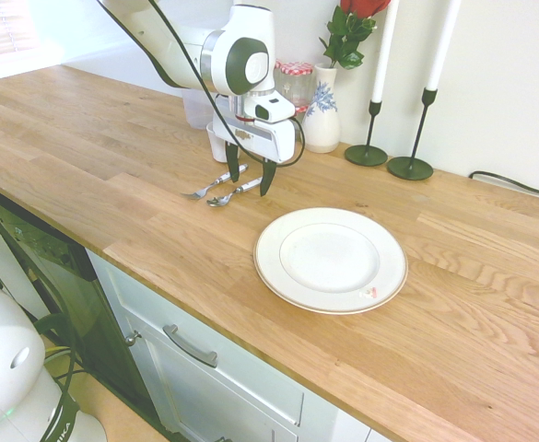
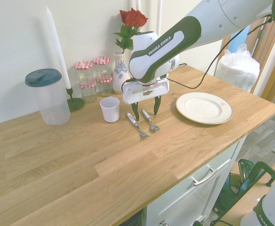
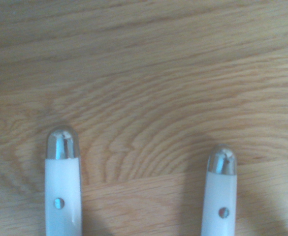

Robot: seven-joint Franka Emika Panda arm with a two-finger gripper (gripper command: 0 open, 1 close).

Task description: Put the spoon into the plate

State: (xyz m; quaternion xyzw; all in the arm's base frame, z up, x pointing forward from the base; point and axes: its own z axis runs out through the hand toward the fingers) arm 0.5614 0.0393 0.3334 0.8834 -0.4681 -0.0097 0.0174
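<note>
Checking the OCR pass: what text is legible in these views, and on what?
"FRANKA EMIKA": on the arm's white link above the gripper, second exterior view.
Small mark on the gripper's white body: too small to read.
Reddish mark on the plate rim: too small to read.
Wrist view: no text.

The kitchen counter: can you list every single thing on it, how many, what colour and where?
spoon: one, silver with white handle, beside the fork, plate side.
fork: one, silver with white handle, near the cup.
plate: one, white, to the right of the cutlery.
cup: one, white, beside the fork.
jug: one, clear with blue lid, by the wall.
jars: several, clear with red checked lids, by the wall.
vase: one, white and blue, holding a red rose.
candles: three, white in dark holders, by the wall.
gripper: one, open, hanging over the cutlery handles.
</note>
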